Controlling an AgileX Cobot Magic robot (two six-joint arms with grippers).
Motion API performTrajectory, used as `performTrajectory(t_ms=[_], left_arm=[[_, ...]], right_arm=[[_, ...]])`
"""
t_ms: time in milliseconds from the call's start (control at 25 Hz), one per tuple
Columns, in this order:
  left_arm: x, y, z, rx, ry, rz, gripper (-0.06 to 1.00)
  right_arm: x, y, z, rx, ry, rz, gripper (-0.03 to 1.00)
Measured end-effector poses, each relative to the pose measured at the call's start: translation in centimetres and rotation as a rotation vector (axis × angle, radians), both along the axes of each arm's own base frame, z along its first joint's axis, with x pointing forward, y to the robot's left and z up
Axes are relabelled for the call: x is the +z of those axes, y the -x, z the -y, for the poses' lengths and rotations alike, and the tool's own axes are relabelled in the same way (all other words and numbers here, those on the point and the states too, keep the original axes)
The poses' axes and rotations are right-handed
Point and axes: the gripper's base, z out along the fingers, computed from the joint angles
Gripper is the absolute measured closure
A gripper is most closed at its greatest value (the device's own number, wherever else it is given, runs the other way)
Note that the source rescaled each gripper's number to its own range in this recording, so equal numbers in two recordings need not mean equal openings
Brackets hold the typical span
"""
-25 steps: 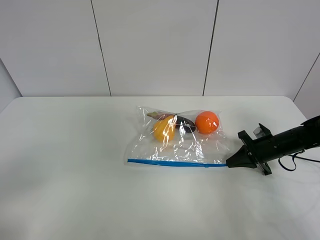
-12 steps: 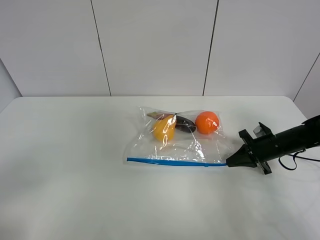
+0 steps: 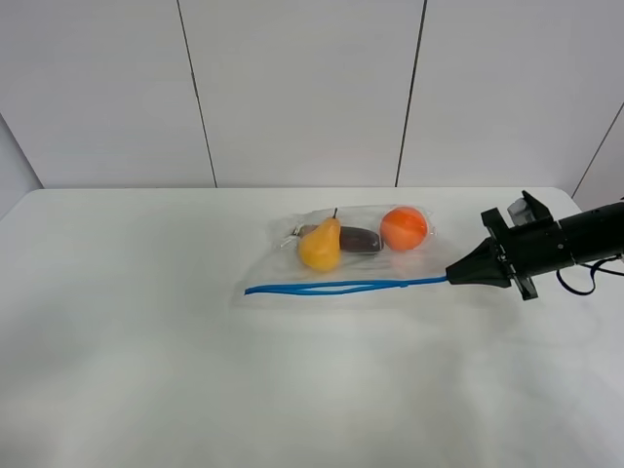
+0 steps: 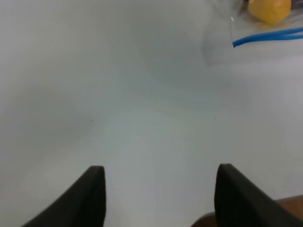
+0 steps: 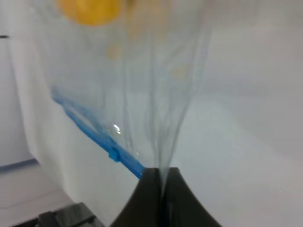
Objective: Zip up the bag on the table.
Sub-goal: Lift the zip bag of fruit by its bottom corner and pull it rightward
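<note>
The clear bag (image 3: 375, 261) lies mid-table with a yellow pear (image 3: 320, 246), a dark item (image 3: 360, 239) and an orange ball (image 3: 404, 227) inside. Its blue zipper strip (image 3: 341, 286) runs along the near edge and splits into two lines near its middle. My right gripper (image 3: 454, 278) is shut on the strip's right end and holds that corner raised. In the right wrist view the gripper (image 5: 160, 176) pinches the taut plastic (image 5: 156, 94) beside the strip (image 5: 94, 135). My left gripper (image 4: 161, 170) is open and empty over bare table (image 4: 142, 94), away from the strip's left end (image 4: 265, 37).
The white table (image 3: 146, 341) stretches wide to the left and front of the bag. Its right edge and rounded far corner (image 3: 570, 200) lie close behind my right arm. A grey panelled wall stands behind the table.
My right gripper has risen and moved back a little with the bag's corner. The zipper strip lifted and pulled taut, and the pear, dark item and ball shifted inside.
</note>
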Motion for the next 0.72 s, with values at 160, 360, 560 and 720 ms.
performTrajectory(t_ms=[160,360,560,720], left_arm=[[0.0,0.0,0.0,0.0,0.0,0.0,-0.05],[0.0,0.0,0.0,0.0,0.0,0.0,-0.05],[0.0,0.0,0.0,0.0,0.0,0.0,-0.05],[0.0,0.0,0.0,0.0,0.0,0.0,-0.05]], right_arm=[[1.6,0.1,-0.2,-0.004,-0.033,0.036,0.97],[2.6,0.2,-0.4,-0.004,-0.046,0.071,0.97],[2.7,0.1,-0.4,-0.004,-0.048,0.082,0.97],[2.7,0.1,-0.4,-0.004,-0.048,0.082,0.97]])
